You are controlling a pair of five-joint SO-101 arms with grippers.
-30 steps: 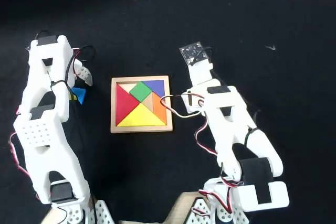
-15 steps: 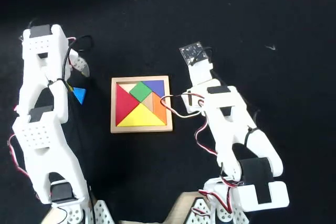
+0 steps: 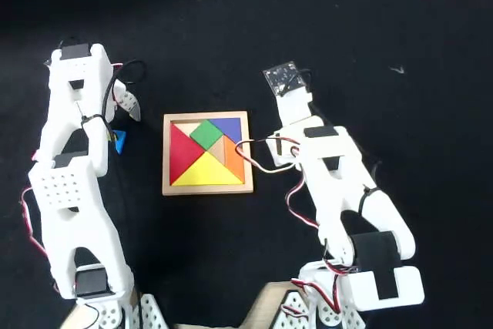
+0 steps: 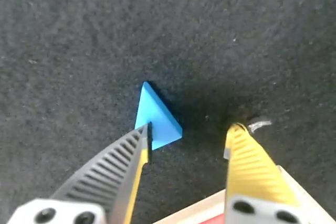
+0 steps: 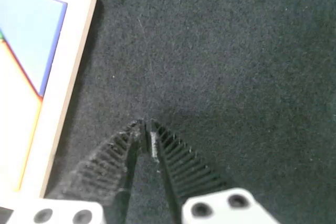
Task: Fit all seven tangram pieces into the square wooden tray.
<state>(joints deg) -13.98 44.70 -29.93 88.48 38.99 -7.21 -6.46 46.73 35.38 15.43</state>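
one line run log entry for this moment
left gripper: open, above blue triangle | right gripper: shut, empty, beside tray | blue triangle: outside tray

No text, number, label or sign could be read. The tray (image 3: 206,189) and its coloured pieces (image 3: 205,169) were plain. The pale specks on the small dark board (image 3: 281,78) on the right arm (image 3: 331,175), upper centre of the high view, were too small to make out.
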